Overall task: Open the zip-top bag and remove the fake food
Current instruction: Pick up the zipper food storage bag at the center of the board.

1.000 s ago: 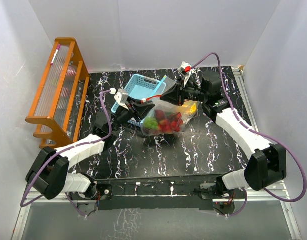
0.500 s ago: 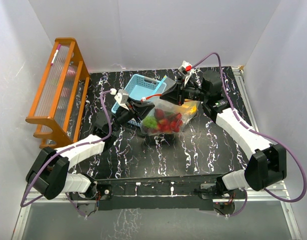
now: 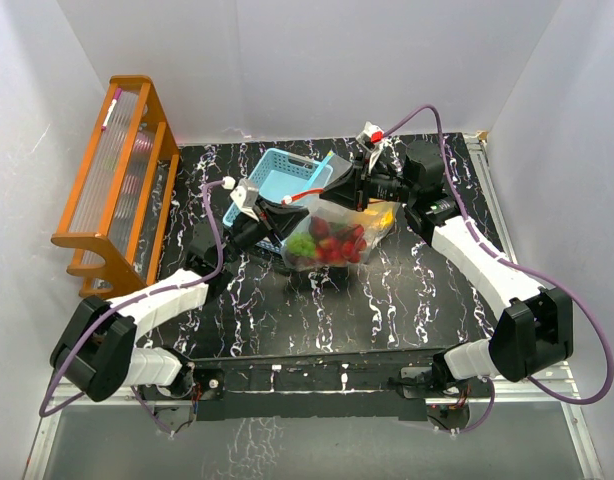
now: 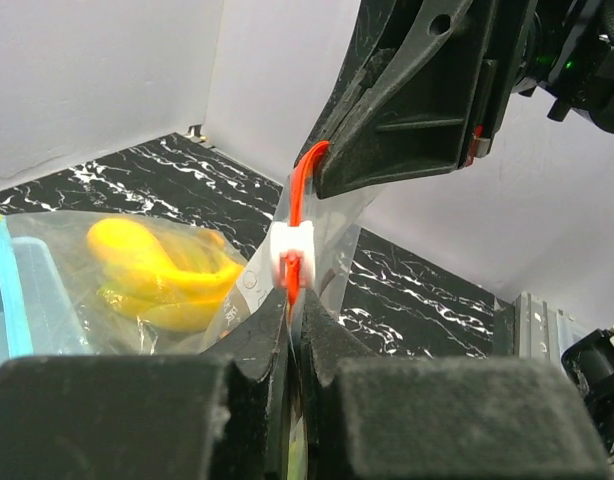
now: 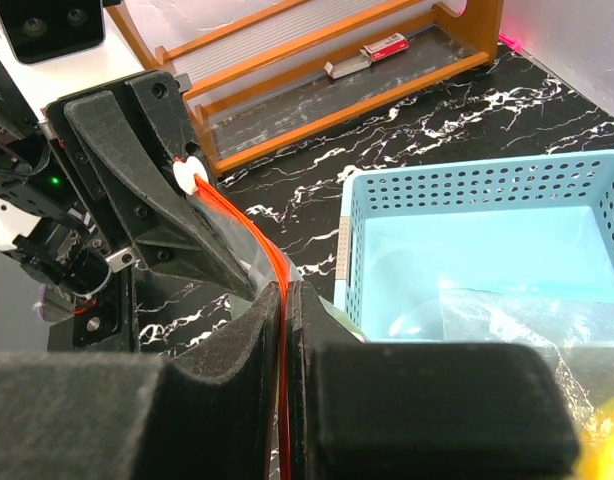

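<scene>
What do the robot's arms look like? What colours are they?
The left arm and right arm have white links and chunky black joints. A purple cable loops along each. The left gripper and right gripper are black and wedge-shaped.

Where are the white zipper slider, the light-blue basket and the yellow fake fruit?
white zipper slider [image 4: 292, 250]: left wrist view, on its front face.
light-blue basket [image 5: 467, 185]: right wrist view, on its perforated far wall.
yellow fake fruit [image 4: 152, 265]: left wrist view, on its middle.
</scene>
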Controlling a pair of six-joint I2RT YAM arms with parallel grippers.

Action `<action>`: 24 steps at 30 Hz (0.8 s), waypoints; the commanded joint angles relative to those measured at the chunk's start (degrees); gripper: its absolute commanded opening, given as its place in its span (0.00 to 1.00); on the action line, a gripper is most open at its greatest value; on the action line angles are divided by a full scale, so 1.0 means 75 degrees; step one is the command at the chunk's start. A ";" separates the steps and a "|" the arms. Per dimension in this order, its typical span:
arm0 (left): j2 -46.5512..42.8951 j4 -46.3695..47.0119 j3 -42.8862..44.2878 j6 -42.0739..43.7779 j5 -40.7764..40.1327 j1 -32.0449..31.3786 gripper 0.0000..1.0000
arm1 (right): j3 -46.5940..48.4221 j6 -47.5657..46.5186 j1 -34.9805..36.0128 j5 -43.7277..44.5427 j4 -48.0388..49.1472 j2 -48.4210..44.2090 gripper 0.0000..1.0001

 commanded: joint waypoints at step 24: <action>-0.0365 -0.2244 0.0325 0.1058 0.0345 0.0023 0.00 | -0.0850 -0.0237 -0.0050 -0.0398 0.0433 -0.0206 0.16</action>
